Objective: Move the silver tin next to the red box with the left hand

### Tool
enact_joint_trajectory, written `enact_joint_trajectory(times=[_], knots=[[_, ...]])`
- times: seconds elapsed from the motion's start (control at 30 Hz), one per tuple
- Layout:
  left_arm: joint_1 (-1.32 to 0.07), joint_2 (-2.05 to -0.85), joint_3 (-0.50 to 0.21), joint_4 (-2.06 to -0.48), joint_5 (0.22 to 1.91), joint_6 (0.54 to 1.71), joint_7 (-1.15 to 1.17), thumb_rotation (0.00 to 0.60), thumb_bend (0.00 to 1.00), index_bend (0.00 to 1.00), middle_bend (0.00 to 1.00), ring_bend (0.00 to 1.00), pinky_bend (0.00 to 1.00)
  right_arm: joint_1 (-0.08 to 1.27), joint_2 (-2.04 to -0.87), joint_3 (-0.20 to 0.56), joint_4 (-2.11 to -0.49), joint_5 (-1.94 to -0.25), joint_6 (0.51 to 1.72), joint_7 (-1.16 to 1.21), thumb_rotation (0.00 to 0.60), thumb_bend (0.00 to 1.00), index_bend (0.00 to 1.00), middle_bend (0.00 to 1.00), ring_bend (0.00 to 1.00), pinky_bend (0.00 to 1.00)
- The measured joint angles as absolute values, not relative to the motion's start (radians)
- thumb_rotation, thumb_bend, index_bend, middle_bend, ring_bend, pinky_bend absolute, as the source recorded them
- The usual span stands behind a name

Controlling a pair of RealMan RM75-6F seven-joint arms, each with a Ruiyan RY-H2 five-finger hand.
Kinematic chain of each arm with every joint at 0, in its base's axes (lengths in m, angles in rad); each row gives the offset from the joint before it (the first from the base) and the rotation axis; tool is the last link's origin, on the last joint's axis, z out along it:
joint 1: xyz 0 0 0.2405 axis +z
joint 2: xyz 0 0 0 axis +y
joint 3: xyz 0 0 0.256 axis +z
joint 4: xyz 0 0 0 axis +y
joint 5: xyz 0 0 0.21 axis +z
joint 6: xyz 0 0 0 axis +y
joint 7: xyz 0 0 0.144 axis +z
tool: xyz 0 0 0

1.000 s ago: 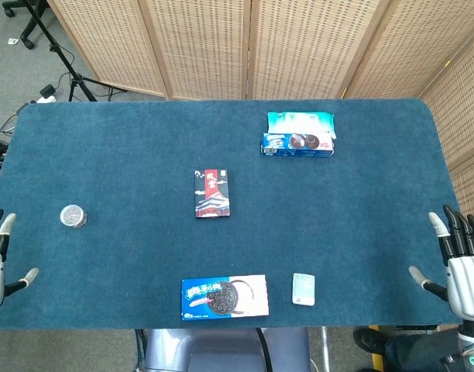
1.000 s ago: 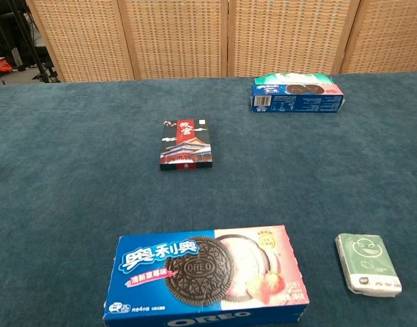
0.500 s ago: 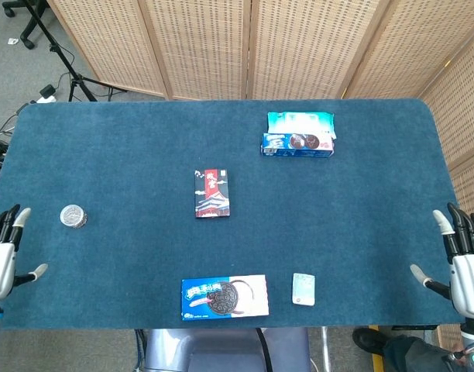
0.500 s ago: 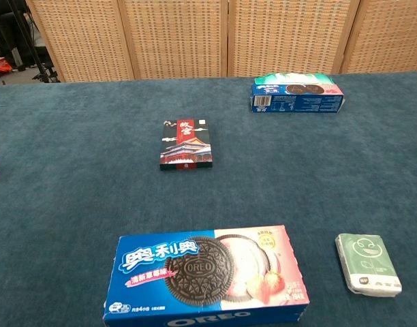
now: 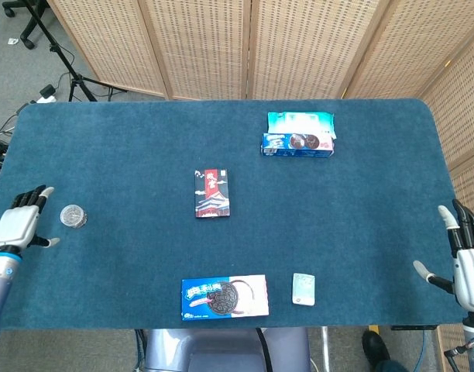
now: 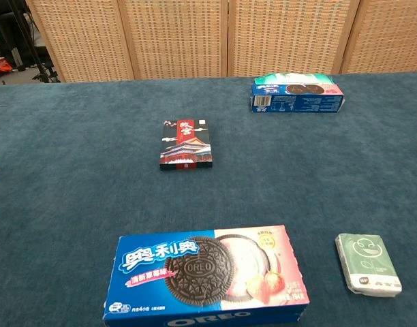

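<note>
The silver tin (image 5: 73,216), small and round, lies near the table's left edge in the head view; in the chest view only a sliver of it shows at the left border. The red box (image 5: 211,194) (image 6: 187,144) lies flat near the table's middle, well to the right of the tin. My left hand (image 5: 20,225) hovers just left of the tin with fingers apart and holds nothing. My right hand (image 5: 469,260) hangs open beyond the table's right front edge. Neither hand shows in the chest view.
A blue Oreo box (image 5: 224,297) (image 6: 205,275) lies at the front edge, with a small pale green packet (image 5: 303,289) (image 6: 368,263) to its right. A blue and teal cookie box (image 5: 299,135) (image 6: 296,94) sits at the back right. Wicker screens stand behind the table.
My left hand has come down from over the table's front left edge and moved inward, close to the silver tin. The right hand has barely moved.
</note>
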State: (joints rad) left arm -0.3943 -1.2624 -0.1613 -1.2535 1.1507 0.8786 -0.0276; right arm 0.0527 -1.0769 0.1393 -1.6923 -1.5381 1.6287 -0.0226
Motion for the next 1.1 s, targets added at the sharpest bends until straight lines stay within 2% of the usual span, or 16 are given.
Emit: enact_joint_trajectory(times=[0.1,0.23,0.33,0.4,0.5,0.6,0.67,0.7,0.8,1.1], knots=[[-0.425,-1.287,-0.167,-1.196,1.146,0.834,-0.079,0.600,0.00,0.00,0.00,0.00,0.05,0.055,-1.079,0.141,-1.692,-1.534,1.625,-0.026,0.600,0.00,0.00,0.00,0.00,0.00],[-0.461,-1.317,-0.167,-1.137,1.132,0.768,-0.089,0.600,0.00,0.00,0.00,0.00,0.17,0.056,-1.082,0.141,-1.690,-1.533,1.622,-0.029,0.600,0.00,0.00,0.00,0.00,0.00],[-0.486,-1.339,-0.167,-1.104,1.122,0.722,-0.097,0.600,0.02,0.04,0.02,0.04,0.26,0.058,-1.085,0.140,-1.688,-1.531,1.619,-0.037,0.600,0.00,0.00,0.00,0.00,0.00],[-0.497,-1.353,-0.167,-1.094,1.122,0.709,-0.111,0.600,0.06,0.10,0.07,0.10,0.31,0.059,-1.088,0.140,-1.687,-1.530,1.616,-0.042,0.600,0.00,0.00,0.00,0.00,0.00],[-0.506,-1.372,-0.166,-1.076,1.132,0.711,-0.115,0.600,0.14,0.26,0.23,0.23,0.42,0.061,-1.093,0.140,-1.686,-1.528,1.612,-0.050,0.600,0.00,0.00,0.00,0.00,0.00],[-0.512,-1.395,-0.165,-1.056,1.144,0.737,-0.109,0.600,0.22,0.46,0.40,0.38,0.54,0.064,-1.096,0.140,-1.685,-1.525,1.608,-0.055,0.600,0.00,0.00,0.00,0.00,0.00],[-0.514,-1.414,-0.167,-1.042,1.150,0.765,-0.098,0.600,0.31,0.61,0.53,0.49,0.62,0.065,-1.098,0.140,-1.684,-1.523,1.606,-0.056,0.600,0.00,0.00,0.00,0.00,0.00],[-0.515,-1.423,-0.168,-1.036,1.152,0.778,-0.094,0.600,0.35,0.65,0.57,0.53,0.65,0.065,-1.098,0.141,-1.684,-1.522,1.605,-0.057,0.600,0.00,0.00,0.00,0.00,0.00],[-0.515,-1.445,-0.174,-1.025,1.161,0.820,-0.092,0.600,0.39,0.69,0.60,0.55,0.67,0.067,-1.099,0.142,-1.683,-1.519,1.602,-0.054,0.600,0.00,0.00,0.00,0.00,0.00],[-0.517,-1.436,-0.206,-1.087,1.205,0.934,-0.105,0.600,0.38,0.69,0.60,0.55,0.67,0.069,-1.093,0.143,-1.684,-1.512,1.593,-0.037,0.600,0.00,0.00,0.00,0.00,0.00]])
